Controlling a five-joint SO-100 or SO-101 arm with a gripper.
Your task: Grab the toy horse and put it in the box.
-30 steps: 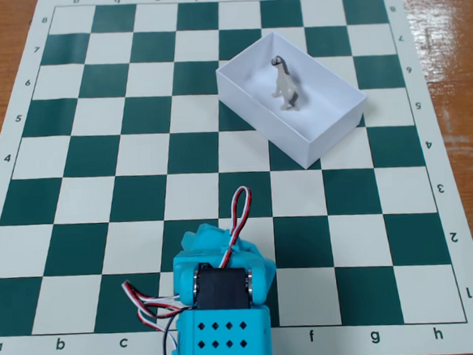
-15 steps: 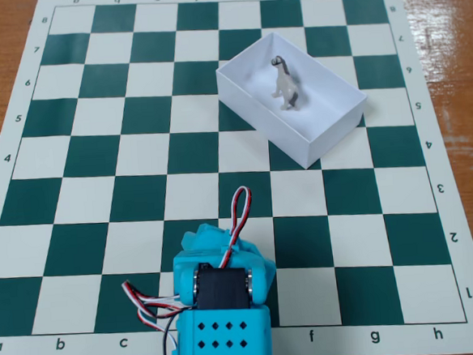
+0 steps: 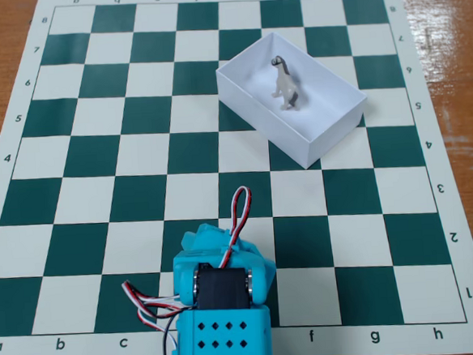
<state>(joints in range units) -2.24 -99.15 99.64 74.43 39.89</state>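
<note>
The toy horse (image 3: 284,83), a tiny pale grey-white figurine with a darker head and long neck, stands upright inside the white box (image 3: 331,130). The box sits on the chessboard at the upper right, turned at an angle. The turquoise arm (image 3: 222,300) is folded at the bottom edge of the fixed view, well away from the box. Its gripper is tucked under the arm body and its jaws are hidden.
A green and cream chessboard mat (image 3: 81,156) covers a wooden table (image 3: 452,16). Red, white and black wires (image 3: 237,210) loop over the arm. No other objects stand on the board.
</note>
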